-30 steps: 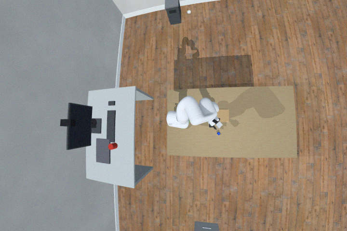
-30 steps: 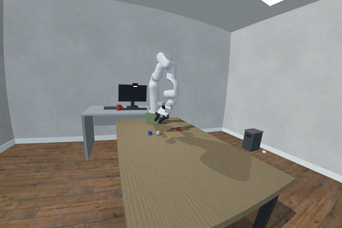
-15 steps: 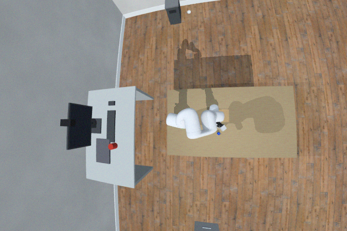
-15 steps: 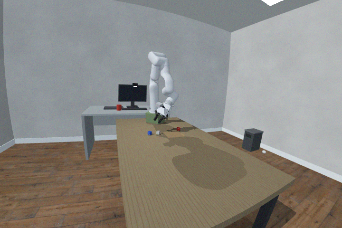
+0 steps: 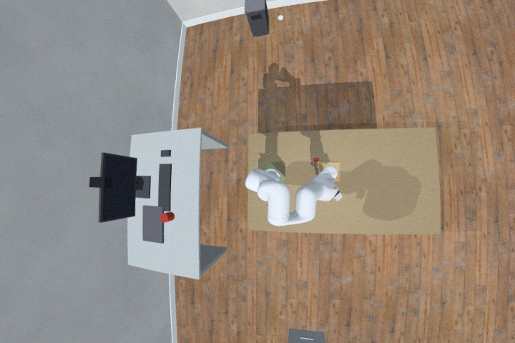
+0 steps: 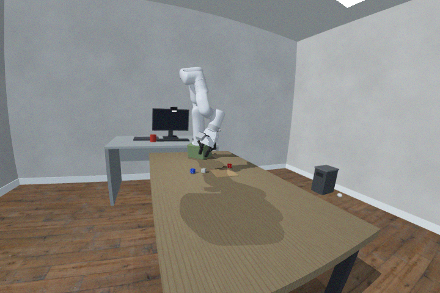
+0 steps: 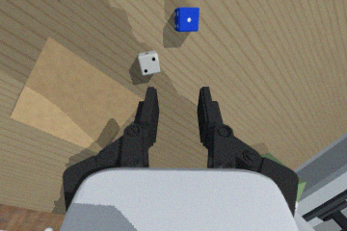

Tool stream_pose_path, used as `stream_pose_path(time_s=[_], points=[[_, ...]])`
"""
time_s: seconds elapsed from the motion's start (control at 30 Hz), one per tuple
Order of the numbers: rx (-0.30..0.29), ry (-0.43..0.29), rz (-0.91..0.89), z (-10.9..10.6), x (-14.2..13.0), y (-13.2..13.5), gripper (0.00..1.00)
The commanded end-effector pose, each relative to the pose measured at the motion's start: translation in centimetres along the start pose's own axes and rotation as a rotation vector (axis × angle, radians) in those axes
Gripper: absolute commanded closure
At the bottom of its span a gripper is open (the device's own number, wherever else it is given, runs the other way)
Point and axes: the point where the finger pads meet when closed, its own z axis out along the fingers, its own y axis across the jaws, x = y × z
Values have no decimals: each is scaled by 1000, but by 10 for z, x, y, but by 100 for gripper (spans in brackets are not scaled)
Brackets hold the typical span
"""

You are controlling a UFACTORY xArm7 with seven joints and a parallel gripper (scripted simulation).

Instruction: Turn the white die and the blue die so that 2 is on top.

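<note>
The white die (image 6: 203, 170) (image 7: 148, 64) lies on the table beside the tan mat (image 6: 223, 173) (image 7: 80, 82) (image 5: 337, 164), off it, with 2 on top. The blue die (image 6: 192, 171) (image 7: 188, 19) lies off the mat, farther out past the white die, with 1 on top. The red die (image 5: 315, 159) (image 6: 229, 165) lies off the mat on its other side; its top number is too small to read. It is outside the wrist view. My gripper (image 7: 177, 98) (image 6: 203, 152) is partly open and empty, above the table. In the top view the arm hides the white and blue dice.
The green base block (image 5: 269, 166) (image 6: 194, 151) stands under the arm at the table's end. A grey desk (image 5: 185, 181) with a monitor (image 5: 118, 188) (image 6: 170, 119) and a red cup (image 5: 167, 216) (image 6: 153, 138) stands beyond that end.
</note>
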Motion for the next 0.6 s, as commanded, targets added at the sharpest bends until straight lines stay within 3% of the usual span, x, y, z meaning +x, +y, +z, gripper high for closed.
stream_pose_path(time_s=[0.0, 0.1, 0.3, 0.57], points=[[46, -128, -33, -5, 8, -5, 58], [118, -188, -47, -9, 17, -9, 58], [211, -243, -61, -13, 31, -11, 58], [240, -255, -64, -14, 36, -11, 58]])
